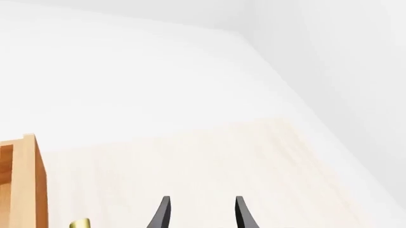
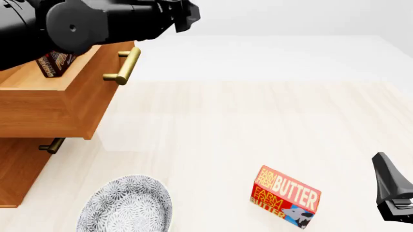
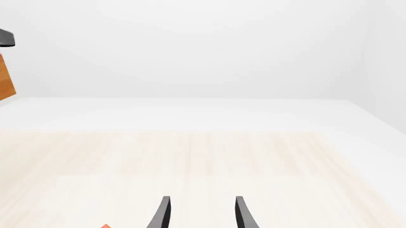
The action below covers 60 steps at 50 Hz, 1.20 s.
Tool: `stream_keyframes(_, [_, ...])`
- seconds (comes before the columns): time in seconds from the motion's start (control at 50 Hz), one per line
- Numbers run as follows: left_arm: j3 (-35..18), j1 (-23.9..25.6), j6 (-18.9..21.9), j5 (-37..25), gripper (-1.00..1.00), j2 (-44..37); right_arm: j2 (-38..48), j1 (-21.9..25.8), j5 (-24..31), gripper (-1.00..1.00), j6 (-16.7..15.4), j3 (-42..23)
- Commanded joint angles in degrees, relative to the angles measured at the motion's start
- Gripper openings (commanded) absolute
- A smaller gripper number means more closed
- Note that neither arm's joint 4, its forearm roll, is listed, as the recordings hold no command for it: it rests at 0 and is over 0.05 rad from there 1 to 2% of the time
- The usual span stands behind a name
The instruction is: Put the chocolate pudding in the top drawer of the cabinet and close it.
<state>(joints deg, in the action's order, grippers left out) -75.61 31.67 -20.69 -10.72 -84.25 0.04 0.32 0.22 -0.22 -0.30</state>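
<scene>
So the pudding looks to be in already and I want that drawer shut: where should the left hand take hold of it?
Probably the brass bar handle on the top drawer, which stands pulled out of the cabinet. The bar stands clear of the drawer front on two posts, leaving a gap for the fingers. Come from the drawer's front and close the left hand, now open, across the bar, or simply push the front.

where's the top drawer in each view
Front: top drawer at upper left, pulled open, brass handle on its front, left arm above it.
Left wrist: only a wooden edge and a bit of brass at one side.
Right wrist: just an orange wood corner at the border.
Shared landmark: the pale table.
</scene>
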Motion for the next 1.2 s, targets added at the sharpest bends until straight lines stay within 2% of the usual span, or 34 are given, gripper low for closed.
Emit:
stream_keyframes(0.02, [0.95,0.35,-2.0,0.75,1.0,-0.59,0.0,0.01,0.01,1.0,0.01,0.0])
stream_keyframes(0.36, [3.23,0.98,-5.7,2.21,1.0,-0.21,0.0,0.0,0.01,1.0,0.02,0.0])
stream_keyframes(0.74, [8.25,1.14,-11.05,7.19,1.0,-0.6,0.0,0.01,0.0,1.0,-0.01,0.0])
stream_keyframes(1.2, [10.55,0.57,-13.2,9.07,1.0,-1.8,0.0,0.01,0.0,1.0,-0.01,0.0])
